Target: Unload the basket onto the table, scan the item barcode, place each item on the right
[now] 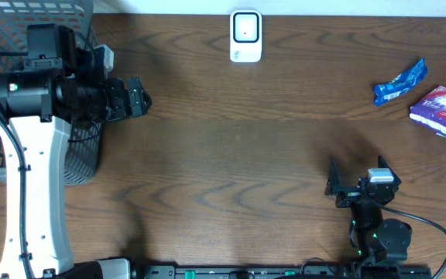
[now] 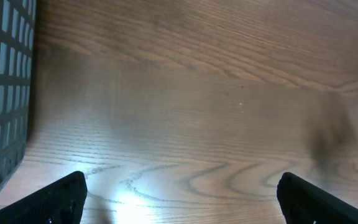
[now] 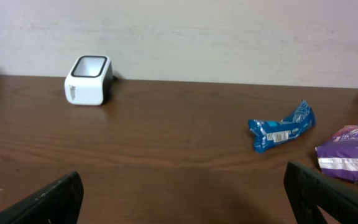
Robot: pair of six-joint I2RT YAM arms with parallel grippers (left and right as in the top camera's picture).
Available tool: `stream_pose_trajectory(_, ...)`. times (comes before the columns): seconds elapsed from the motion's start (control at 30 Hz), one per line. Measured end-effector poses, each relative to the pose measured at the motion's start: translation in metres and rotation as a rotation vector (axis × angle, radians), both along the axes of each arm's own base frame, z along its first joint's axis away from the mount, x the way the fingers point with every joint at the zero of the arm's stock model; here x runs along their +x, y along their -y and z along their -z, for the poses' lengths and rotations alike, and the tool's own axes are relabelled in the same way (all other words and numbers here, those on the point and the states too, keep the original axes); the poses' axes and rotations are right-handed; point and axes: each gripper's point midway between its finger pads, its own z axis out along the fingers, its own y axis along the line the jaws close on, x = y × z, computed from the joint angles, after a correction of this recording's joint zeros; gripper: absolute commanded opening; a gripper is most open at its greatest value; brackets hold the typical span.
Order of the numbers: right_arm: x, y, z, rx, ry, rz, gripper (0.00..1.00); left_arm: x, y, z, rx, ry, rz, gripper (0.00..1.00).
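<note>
As both hover, left gripper gaping, empty, right gripper seemingly likewise.

The left arm's long white plastic link carries a thin black cable along its side, and is topped by black cylindrical joint housings. Its blocky black left gripper has matte, rounded fingertips. The smaller right arm is all black, with tiny green lights, a pale grey camera block, a looping black lead and a dark right gripper.
</note>
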Motion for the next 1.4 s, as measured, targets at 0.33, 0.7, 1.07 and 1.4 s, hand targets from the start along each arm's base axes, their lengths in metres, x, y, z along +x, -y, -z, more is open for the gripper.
stream_pose_trajectory(0.33,0.0,0.0,0.0,0.0,0.0,0.0,0.99,0.0,0.0,0.0,0.001,0.001,-0.001,0.98)
stream_pose_trajectory(0.7,0.0,0.0,0.0,0.0,0.0,0.0,0.99,-0.017,-0.019,0.011,0.102,-0.084,-0.037,0.98)
stream_pose_trajectory(1.07,0.0,0.0,0.0,0.0,0.0,0.0,0.99,-0.06,-0.018,0.043,0.134,-0.06,-0.001,0.98)
stream_pose_trajectory(1.4,0.0,0.0,0.0,0.0,0.0,0.0,0.99,-0.082,-0.016,0.089,0.169,0.283,-0.007,0.98)
